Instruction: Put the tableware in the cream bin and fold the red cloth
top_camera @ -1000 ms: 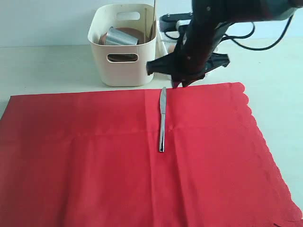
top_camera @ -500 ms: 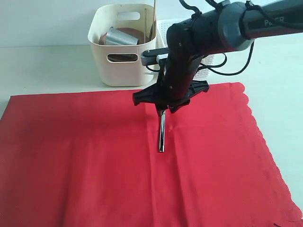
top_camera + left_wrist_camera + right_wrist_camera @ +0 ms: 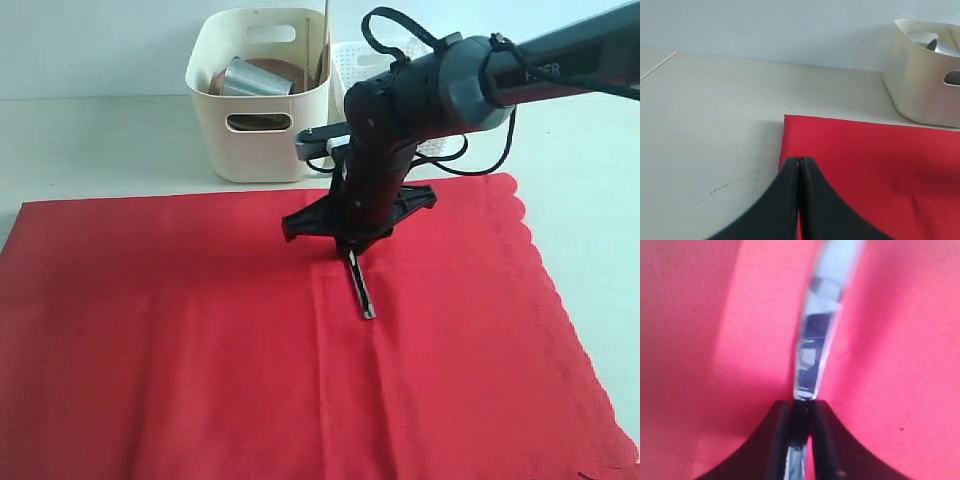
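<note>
Silver table knife (image 3: 361,288): it sat near the middle of the red cloth (image 3: 170,340), tilted, with the jaws around its middle. It was low, and we could not tell whether it touched the fabric.
Right jaws: they were closing around the knife's middle, and the wrist view showed metal between the pads.
Left jaws: they were pressed fully together with nothing in them, over the cloth's edge beside the bare counter (image 3: 705,115).
Cream bin (image 3: 258,140): it stood on the counter just beyond the cloth's far edge, with the steel cup (image 3: 255,78) inside.
Step in hand: we judged this to be lifting the knife to carry it to the bin.
Doing it well: the hold was near the middle of a long, slick piece, so we expected it to pivot. We would squeeze firmly, rise straight until the knife cleared the fabric, travel slowly, and lower the knife into the bin beside the cup before letting go.
Risk: a dragging end could wrinkle the cloth we had yet to fold.
</note>
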Controlling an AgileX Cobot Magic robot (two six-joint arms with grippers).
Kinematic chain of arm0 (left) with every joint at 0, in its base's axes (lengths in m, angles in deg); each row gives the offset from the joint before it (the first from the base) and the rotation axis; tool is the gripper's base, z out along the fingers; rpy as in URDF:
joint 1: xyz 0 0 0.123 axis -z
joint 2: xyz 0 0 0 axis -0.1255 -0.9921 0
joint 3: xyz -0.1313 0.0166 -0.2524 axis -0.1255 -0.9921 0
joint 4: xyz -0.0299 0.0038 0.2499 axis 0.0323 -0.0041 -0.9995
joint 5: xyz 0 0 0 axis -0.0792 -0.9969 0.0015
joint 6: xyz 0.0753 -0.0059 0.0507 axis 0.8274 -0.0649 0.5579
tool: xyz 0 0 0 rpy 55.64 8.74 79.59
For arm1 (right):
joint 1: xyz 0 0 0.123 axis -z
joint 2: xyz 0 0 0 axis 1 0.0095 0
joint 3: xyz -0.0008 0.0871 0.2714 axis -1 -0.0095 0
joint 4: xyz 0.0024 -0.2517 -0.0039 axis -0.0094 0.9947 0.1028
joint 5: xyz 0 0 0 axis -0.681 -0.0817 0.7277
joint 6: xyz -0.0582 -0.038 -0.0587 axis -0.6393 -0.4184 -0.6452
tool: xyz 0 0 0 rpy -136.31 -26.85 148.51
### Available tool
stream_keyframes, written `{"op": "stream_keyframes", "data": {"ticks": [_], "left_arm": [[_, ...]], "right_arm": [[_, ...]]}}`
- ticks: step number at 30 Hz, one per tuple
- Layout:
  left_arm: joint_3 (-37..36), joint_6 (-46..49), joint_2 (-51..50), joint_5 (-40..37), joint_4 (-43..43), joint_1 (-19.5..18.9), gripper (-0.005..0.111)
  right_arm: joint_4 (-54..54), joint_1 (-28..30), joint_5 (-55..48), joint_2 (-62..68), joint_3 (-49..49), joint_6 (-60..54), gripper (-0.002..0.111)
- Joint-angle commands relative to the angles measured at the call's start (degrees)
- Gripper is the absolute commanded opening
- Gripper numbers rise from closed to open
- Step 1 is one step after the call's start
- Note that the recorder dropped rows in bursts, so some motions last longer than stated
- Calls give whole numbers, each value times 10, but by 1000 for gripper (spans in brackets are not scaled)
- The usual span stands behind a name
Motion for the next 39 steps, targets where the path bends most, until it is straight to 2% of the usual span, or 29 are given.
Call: {"op": "stream_keyframes", "data": {"ticks": [1, 9, 13, 16, 23, 26, 28, 31, 34, 39], "left_arm": [[0, 2, 3, 3, 2, -1, 1], [0, 2, 3, 3, 2, -1, 1], [0, 2, 3, 3, 2, -1, 1], [0, 2, 3, 3, 2, -1, 1], [0, 2, 3, 3, 2, -1, 1], [0, 2, 3, 3, 2, -1, 1], [0, 2, 3, 3, 2, -1, 1], [0, 2, 3, 3, 2, -1, 1], [0, 2, 3, 3, 2, -1, 1], [0, 2, 3, 3, 2, -1, 1]], "right_arm": [[5, -2, 2, -15, 2, -6, 0], [10, -2, 5, -94, 2, -6, 0], [62, 2, 65, -165, 2, -6, 0], [124, 2, 170, -201, 4, -6, 0], [126, 2, 197, -204, 49, -6, 0], [120, 2, 127, -201, 52, -6, 0], [115, 2, 12, -189, 43, 15, 0], [94, 1, -64, -163, 33, 37, 0], [74, 1, -77, -123, 28, 10, 4], [64, -5, -59, -75, 28, -17, 24]]}}
